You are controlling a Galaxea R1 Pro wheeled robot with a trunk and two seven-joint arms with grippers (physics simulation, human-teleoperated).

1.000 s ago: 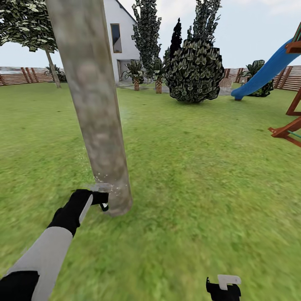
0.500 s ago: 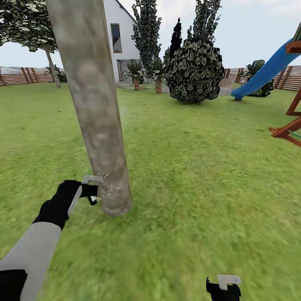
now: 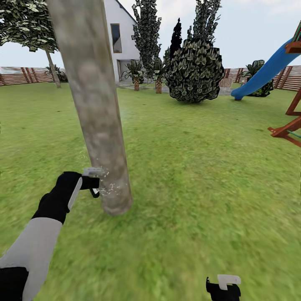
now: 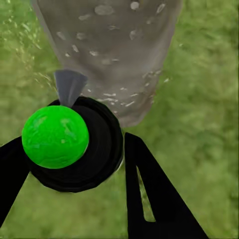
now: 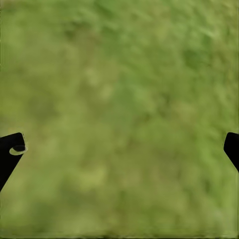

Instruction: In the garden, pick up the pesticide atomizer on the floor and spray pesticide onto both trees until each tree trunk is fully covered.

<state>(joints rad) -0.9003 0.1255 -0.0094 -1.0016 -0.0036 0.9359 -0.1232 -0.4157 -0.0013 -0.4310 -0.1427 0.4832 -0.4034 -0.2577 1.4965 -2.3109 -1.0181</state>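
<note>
The pesticide atomizer (image 3: 93, 172), with a black top, sits in my left gripper (image 3: 94, 186), which is shut on it right beside the base of the thick pale mottled tree trunk (image 3: 98, 121). In the left wrist view the atomizer (image 4: 74, 144) is a dark round body with a bright green ball. Its grey nozzle points at the trunk (image 4: 109, 45), which is speckled with white droplets, and black fingers (image 4: 149, 194) flank the bottle. My right gripper (image 3: 223, 287) hangs low over the grass, and in its wrist view the right gripper (image 5: 119, 149) is open with nothing in it.
Lawn (image 3: 200, 167) spreads all around. A dark leafy bush (image 3: 194, 75) and white house (image 3: 121, 37) stand at the back. A blue slide with a wooden frame (image 3: 288, 104) is at the right. Another pale-trunked tree (image 3: 52, 67) stands far left by the slat fence (image 3: 21, 75).
My left gripper with the atomizer has risen and shifted a little left along the trunk's base. Spray droplets stay on the bark. The right arm has not moved.
</note>
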